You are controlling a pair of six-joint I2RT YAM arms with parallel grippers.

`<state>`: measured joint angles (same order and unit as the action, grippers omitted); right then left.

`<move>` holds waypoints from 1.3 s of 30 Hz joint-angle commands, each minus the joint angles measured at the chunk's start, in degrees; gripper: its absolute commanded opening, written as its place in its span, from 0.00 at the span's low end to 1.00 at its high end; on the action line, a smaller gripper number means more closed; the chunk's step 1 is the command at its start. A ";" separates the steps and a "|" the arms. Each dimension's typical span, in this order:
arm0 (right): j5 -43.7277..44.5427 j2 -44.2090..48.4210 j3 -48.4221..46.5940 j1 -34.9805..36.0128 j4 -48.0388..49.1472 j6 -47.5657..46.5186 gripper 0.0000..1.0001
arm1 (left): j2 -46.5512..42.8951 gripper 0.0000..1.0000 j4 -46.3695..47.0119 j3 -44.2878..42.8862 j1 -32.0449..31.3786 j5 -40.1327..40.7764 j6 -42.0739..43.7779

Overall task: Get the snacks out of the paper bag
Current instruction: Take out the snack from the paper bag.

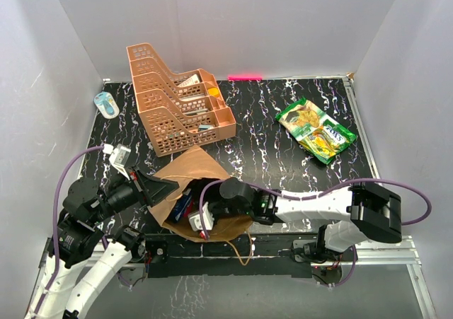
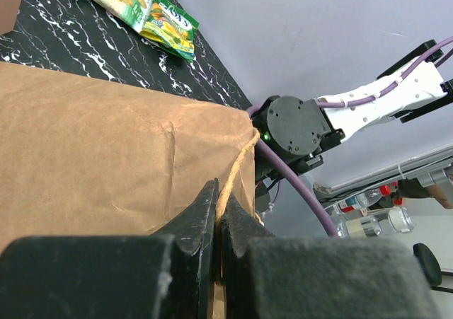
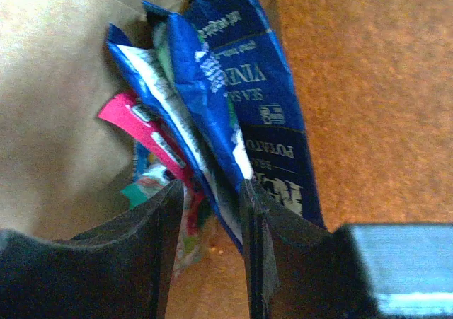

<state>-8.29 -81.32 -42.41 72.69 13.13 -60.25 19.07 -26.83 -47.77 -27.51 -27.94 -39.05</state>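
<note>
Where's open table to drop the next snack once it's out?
Bare table lies between the orange rack and the green chip bag, and also between that bag and the right arm. Crowded: the near left, where the paper bag, the left gripper and the right gripper meet.

Overhead view was evenly lit and sharp, with soft shadows at lower frame. Left wrist view was bright; the left gripper (image 2: 218, 206) at bottom was out of focus. Right wrist view was dim, grainy, orange-cast across the paper bag (image 3: 368, 85).
</note>
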 commanded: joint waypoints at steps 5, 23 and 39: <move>-2.57 -1.07 -5.60 -3.06 4.78 -3.70 0.41 | -0.61 0.00 -0.58 -0.41 -0.18 -1.59 0.23; -2.48 -8.97 -10.83 -3.64 3.06 -9.21 0.42 | -1.14 0.00 -0.57 -0.47 -0.16 -1.63 -0.20; -5.59 -15.37 -17.02 -3.34 -7.11 -14.98 0.27 | -2.08 0.00 -2.53 -1.38 -0.17 0.99 0.52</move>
<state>-11.16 -97.62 -56.58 69.28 9.32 -72.90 17.74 -28.47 -47.79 -27.51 -27.83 -39.00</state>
